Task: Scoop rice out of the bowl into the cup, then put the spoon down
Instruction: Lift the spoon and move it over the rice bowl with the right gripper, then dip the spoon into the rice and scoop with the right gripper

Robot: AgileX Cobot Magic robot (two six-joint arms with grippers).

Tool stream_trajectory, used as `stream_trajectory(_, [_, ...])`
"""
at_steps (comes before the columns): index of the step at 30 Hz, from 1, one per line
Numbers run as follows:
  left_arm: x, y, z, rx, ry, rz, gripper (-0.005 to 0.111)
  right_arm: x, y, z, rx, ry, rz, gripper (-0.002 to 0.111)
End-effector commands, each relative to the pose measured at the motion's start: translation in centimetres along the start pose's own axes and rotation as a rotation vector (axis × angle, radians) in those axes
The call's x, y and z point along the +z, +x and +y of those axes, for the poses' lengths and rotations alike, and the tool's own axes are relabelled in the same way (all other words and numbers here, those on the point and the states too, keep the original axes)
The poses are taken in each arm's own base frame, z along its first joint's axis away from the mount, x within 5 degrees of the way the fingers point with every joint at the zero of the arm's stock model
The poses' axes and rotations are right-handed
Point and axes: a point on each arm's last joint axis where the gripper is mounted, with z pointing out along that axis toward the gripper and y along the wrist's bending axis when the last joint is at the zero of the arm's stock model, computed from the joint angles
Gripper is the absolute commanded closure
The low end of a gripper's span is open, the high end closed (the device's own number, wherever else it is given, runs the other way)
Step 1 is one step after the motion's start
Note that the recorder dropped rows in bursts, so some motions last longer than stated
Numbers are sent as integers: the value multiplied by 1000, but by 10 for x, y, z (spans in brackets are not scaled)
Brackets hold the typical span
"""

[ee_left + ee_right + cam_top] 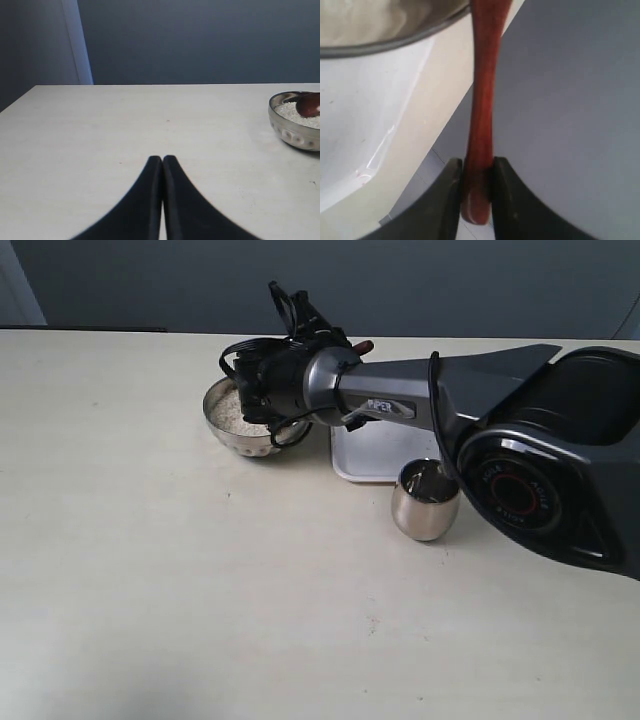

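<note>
My left hand [162, 160] hovers high over the pale, matte table [150, 570], its two black curved fingers pressed together with nothing between them. To its right stands the bowl [236, 435], round, shallow, polished steel with a row of dimples around its side, holding a grainy white heap of rice [226, 410]. The spoon [483, 95] is slim, smooth, reddish-brown wood; its long axis runs from my right fingers straight to the bowl, and its glossy oval head sits inside the rim, at the rice. My right hand [477, 164] is clenched on the thin handle close to its rounded end, which pokes out just past the fingers. Beside the bowl lies a flat white tray [365, 462], and near its corner the rounded steel cup [425, 505] stands upright
</note>
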Motion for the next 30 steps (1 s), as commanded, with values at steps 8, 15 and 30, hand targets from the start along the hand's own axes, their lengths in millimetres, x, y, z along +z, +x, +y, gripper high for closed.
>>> stream_trajectory(8, [0,1,0,-2,8,1,106,-2,0,1,-33,-35,-19,108])
stream_trajectory(15, [0,1,0,-2,8,1,106,-6,-6,7,-122,-90,-64,108])
stream_trajectory(30, [0,1,0,-2,8,1,106,-7,-4,4,-103,-90,-64,108])
